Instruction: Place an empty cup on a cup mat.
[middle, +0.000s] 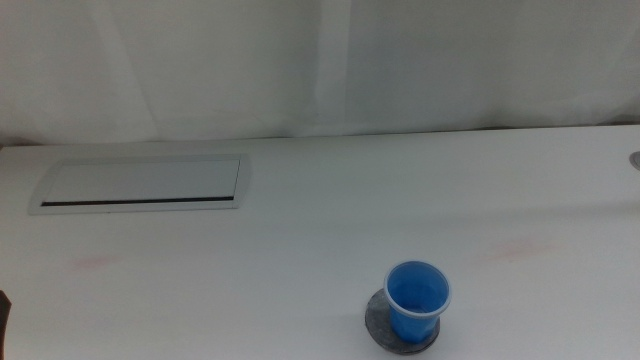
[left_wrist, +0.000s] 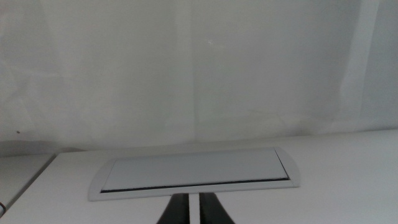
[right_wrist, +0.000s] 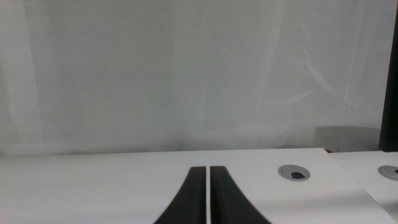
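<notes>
Only the middle view shows the task's things: the cup (middle: 418, 299) stands upright on the cup mat (middle: 380, 322), mouth up and empty inside, near the front edge of the table (middle: 320, 200), right of centre. The mat's grey edge peeks out around the cup's base (mostly on its left and front side). Only a dark bit of the left arm appears in that view, at its left edge. The white panel (middle: 140, 186) with its dark slot lies well apart, toward the back left. The left wrist view has that same panel (left_wrist: 196, 173) just ahead of the left hand (left_wrist: 194, 208), whose jaws are pressed nearly together with nothing between them. The right wrist view shows the right hand (right_wrist: 208, 196), jaws likewise close together and bare, and a round grey grommet (right_wrist: 295, 172) in the table near it.
</notes>
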